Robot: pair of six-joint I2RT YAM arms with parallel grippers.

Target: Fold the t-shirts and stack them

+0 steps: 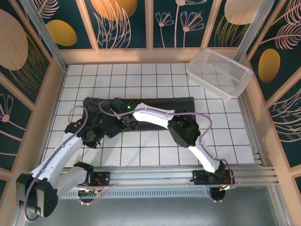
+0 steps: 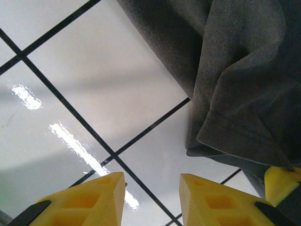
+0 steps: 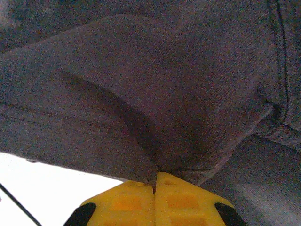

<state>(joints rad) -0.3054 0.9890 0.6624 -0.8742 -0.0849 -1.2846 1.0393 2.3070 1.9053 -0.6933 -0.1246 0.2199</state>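
A dark charcoal t-shirt [image 1: 160, 104] lies as a long folded band across the tiled table, its left end bunched up. My right gripper [image 1: 126, 121] is at that bunched end, and in the right wrist view it [image 3: 155, 176] is shut on a pinch of the fabric [image 3: 141, 84], which rises in a ridge from the fingertips. My left gripper [image 1: 94, 136] sits just left of the shirt's lower-left corner. In the left wrist view it [image 2: 153, 181] is open over bare tile, with nothing between its yellow fingers [image 2: 101, 197]. The shirt's hemmed corner [image 2: 244, 70] lies just beyond and to the right.
A white perforated basket [image 1: 219, 73] stands tilted at the back right corner. The white tiled table [image 1: 155, 150] has free room in front of the shirt and to the right. Wooden walls close in the sides and back. A yellow finger tip [image 2: 278, 182] shows by the shirt's corner.
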